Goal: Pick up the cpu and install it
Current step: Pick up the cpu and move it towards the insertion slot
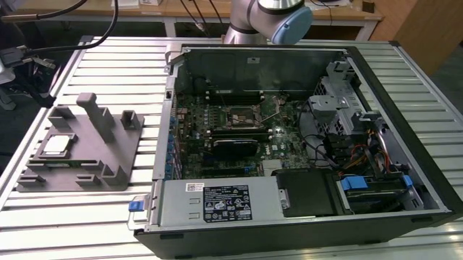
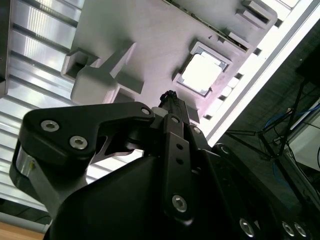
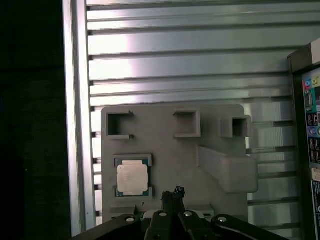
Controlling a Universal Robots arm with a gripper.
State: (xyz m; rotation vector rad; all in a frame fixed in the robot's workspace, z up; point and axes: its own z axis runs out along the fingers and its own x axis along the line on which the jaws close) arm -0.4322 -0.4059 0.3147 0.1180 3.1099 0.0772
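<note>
Claw hung clenched & empty over grey tray, near cpu in its pocket. Risk: clenched claw can't grip; off-centre descent could jam cpu vs pocket wall.

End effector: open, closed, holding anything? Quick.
End effector: closed, holding nothing. It hovers above the grey tray. The cpu lies in its pocket there, not held.

You see: arm silver-grey tube, pale blue joint cap | tool matte black links, silver screw heads
</note>
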